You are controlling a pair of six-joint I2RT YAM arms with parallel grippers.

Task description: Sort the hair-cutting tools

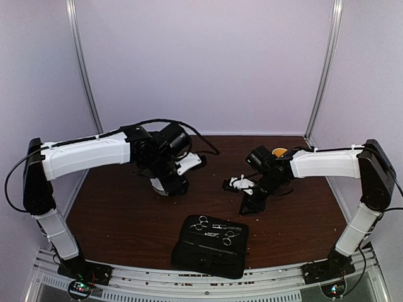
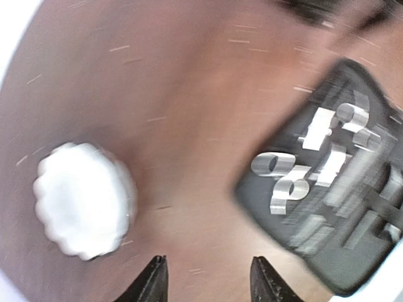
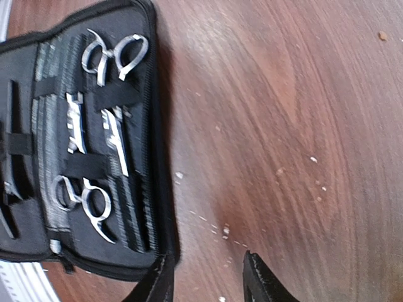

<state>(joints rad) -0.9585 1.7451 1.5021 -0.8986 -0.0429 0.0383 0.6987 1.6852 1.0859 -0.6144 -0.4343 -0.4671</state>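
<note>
Scissors point(image 3: 115, 141) strapped in the case point(image 3: 148, 126); left fingers point(image 2: 154, 280) and right fingers point(image 3: 258, 280) both spread, empty; tugging against the straps point(image 3: 113, 94) could drag the case across the table point(image 3: 283, 157)

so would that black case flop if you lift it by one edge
Probably floppy: the case looks like soft fabric lying open and flat, so a lifted edge would likely sag. The scissors sit under straps, so they should mostly stay put. Pushed, it would likely slide on the smooth table.

Scissors point(image 3: 118, 141): polished silver metal, glossy. Case point(image 3: 135, 207): black fabric, matt. Bowl point(image 2: 82, 200): white, smooth. Surface point(image 3: 283, 138): brown wood grain, slight sheen, speckled.
</note>
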